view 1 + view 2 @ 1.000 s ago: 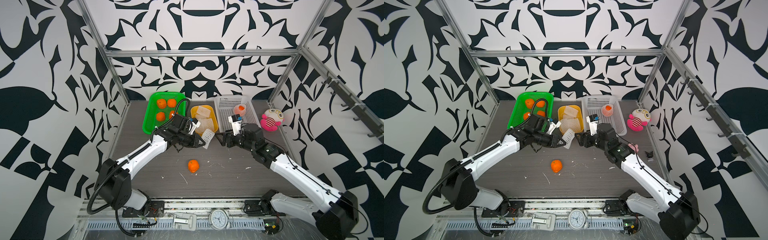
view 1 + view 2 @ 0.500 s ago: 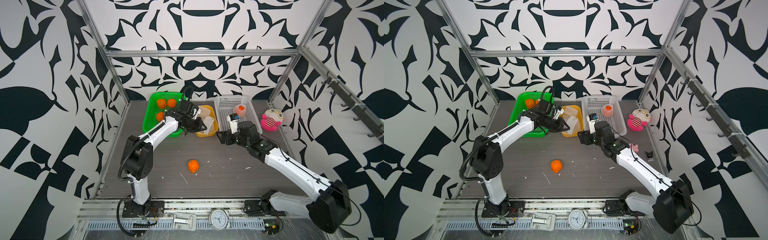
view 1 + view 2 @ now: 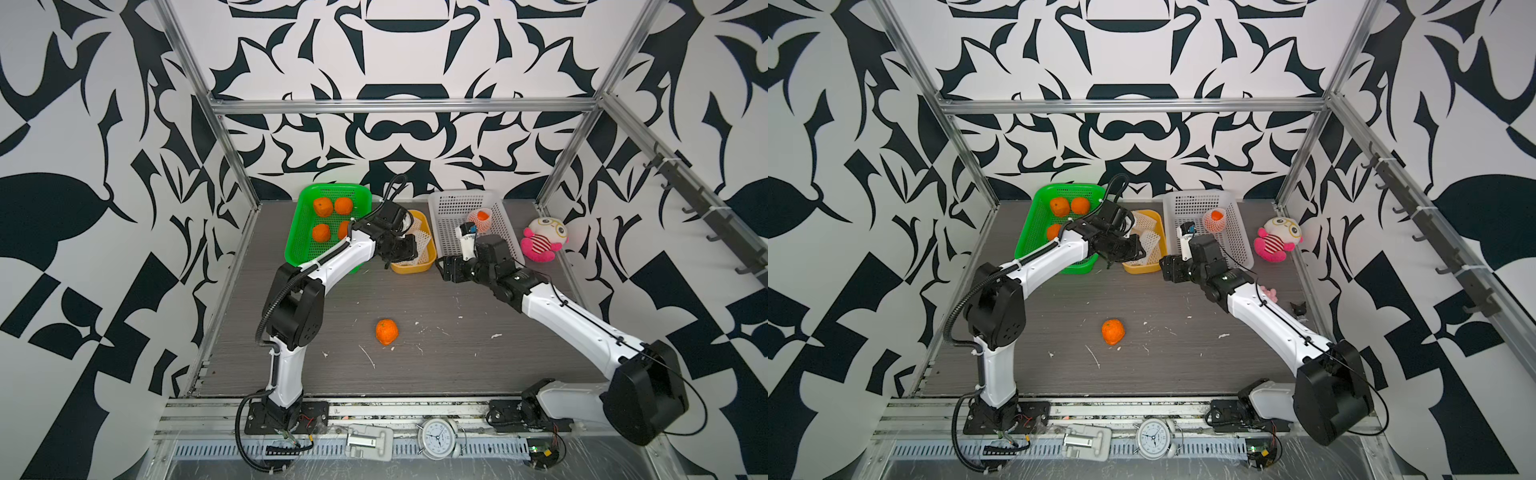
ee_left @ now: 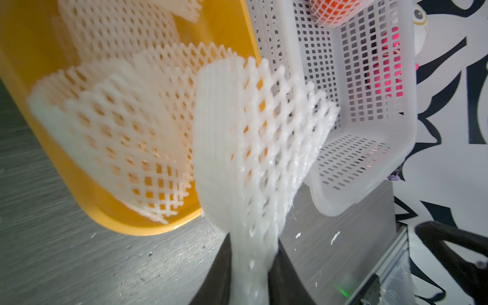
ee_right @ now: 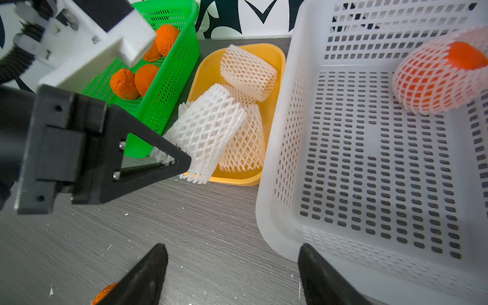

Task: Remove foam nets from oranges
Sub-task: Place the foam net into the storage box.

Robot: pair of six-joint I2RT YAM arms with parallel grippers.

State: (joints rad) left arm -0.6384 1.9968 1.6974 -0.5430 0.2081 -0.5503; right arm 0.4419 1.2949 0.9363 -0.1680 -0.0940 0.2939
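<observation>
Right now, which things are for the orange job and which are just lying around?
For the job: foam nets, netted orange, bare oranges, green basket, yellow tray, white basket.
Just lying about: plush toy, alarm clock.

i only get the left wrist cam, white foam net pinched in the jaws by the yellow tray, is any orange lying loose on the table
observer: yes, one bare round orange lies alone on the grey table, nearer the front than the baskets.
operator: how many are put away
observer: four bare oranges sit in the green plastic basket.
operator: and the other side
observer: the right arm has its jaws open and empty, by the near corner of the white perforated plastic basket.
</observation>
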